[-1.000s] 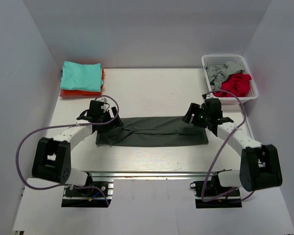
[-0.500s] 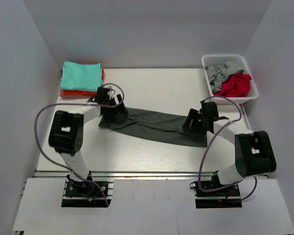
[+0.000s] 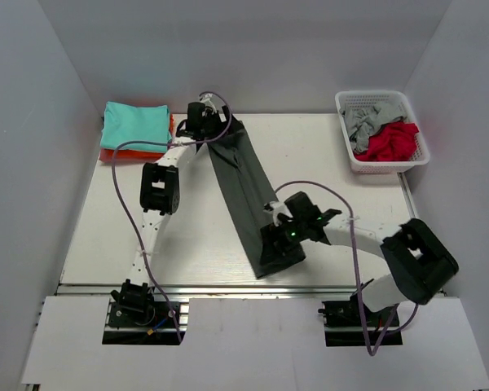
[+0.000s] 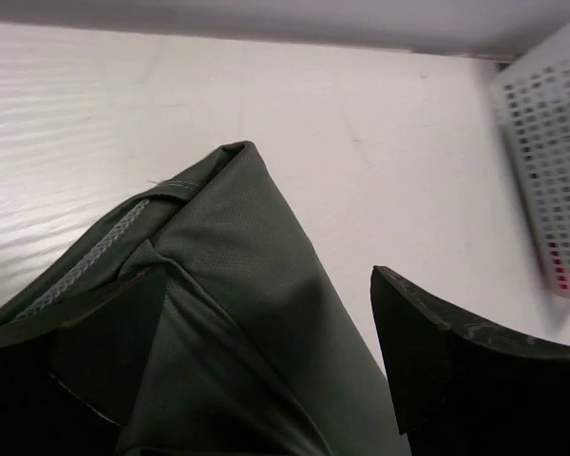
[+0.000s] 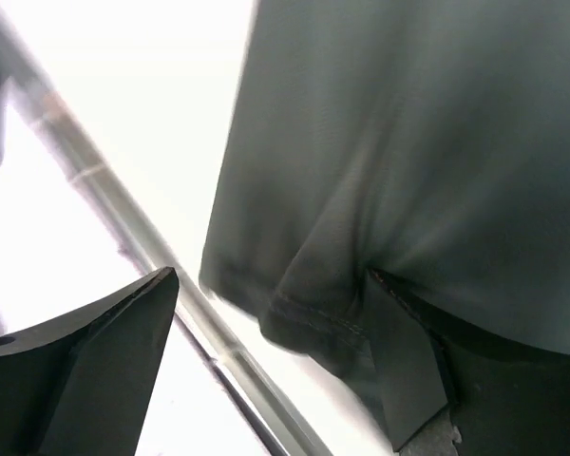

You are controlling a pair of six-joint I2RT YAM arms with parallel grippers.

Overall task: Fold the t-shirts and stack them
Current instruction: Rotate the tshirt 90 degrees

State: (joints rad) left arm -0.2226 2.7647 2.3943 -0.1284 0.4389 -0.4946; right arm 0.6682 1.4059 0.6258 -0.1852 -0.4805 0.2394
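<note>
Since the charcoal t-shirt lies narrowed to one long strip on the desk, step in hand: the lengthwise fold looks done, and I judge the crosswise fold comes next.
Left hand: its fingers stand wide apart and clamp nothing. The strip's far end lies under and between them, with its stitched corner just beyond the tips.
Right hand: its fingers are also apart and grip nothing. The strip's near hem lies bunched between them, and the desk's edge rail is just beside it.
Strip: it runs slantwise from one hand to the other and lies mostly flat.
Stack: a teal t-shirt sits on an orange t-shirt, near the left hand's left side and apart from the strip.
Basket: it holds a light grey t-shirt and a red t-shirt, both crumpled, well apart from both hands.
Next move: probably one hand closes on its end through every layer, lifts it and carries it over to the other end. A shallow pinch could let the fold fall open.
</note>
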